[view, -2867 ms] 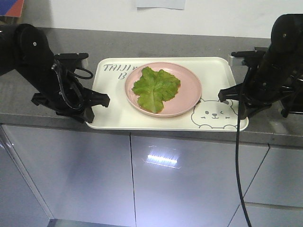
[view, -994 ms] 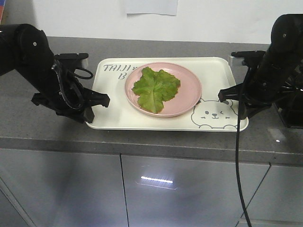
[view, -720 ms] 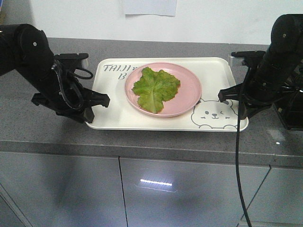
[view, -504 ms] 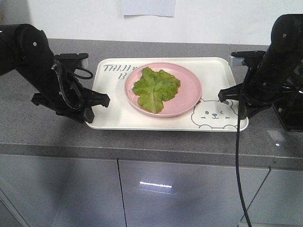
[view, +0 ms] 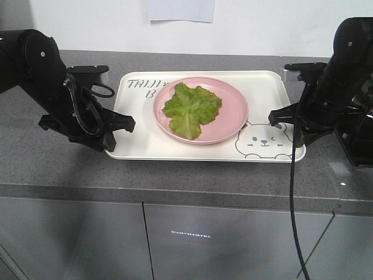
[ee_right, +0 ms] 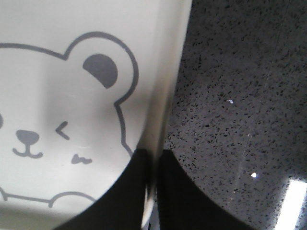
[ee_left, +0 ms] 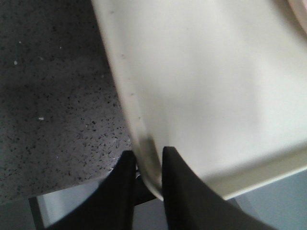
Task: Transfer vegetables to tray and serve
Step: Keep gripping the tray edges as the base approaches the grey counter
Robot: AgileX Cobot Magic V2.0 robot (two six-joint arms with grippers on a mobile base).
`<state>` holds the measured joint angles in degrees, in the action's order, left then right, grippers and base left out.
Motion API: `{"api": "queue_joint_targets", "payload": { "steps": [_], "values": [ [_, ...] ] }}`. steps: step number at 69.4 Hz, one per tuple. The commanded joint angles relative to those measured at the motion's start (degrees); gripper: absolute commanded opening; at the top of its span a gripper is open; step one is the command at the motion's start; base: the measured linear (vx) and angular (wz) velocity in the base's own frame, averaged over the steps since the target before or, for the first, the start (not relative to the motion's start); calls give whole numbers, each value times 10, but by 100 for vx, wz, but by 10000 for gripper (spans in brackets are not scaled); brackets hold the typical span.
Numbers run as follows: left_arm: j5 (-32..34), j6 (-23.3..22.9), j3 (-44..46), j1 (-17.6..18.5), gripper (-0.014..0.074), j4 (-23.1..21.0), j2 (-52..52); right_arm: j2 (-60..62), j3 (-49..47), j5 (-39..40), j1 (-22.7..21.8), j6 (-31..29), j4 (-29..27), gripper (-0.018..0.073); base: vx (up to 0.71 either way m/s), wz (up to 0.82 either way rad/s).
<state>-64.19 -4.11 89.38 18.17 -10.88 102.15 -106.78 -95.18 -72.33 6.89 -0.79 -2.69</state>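
Gripping tray, both end effectors

Grey hand-style lettering is printed on the tray near its far left corner. The upper line is read as "TAIJI"; what follows it is covered by the plate. Beneath it a single "B" is legible, the rest of that word likewise being hidden by the plate. A winking bear face in grey outline is printed at the tray's near right corner, and is also seen close up in the right wrist view. No writing can be made out on the paper fixed to the wall. No other text, number or brand mark is legible.
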Motion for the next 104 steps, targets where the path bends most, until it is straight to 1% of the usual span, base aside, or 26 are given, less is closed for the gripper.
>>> {"api": "queue_joint_targets", "payload": {
  "steps": [1, 104],
  "values": [
    [41, 13, 18, 15, -8, -73, -32, 32, -16, 4, 10, -22, -54, -8, 4, -1],
    [41, 13, 18, 15, -8, -73, -32, 32, -16, 4, 10, -22, -54, -8, 5, -1]
  ]
}}
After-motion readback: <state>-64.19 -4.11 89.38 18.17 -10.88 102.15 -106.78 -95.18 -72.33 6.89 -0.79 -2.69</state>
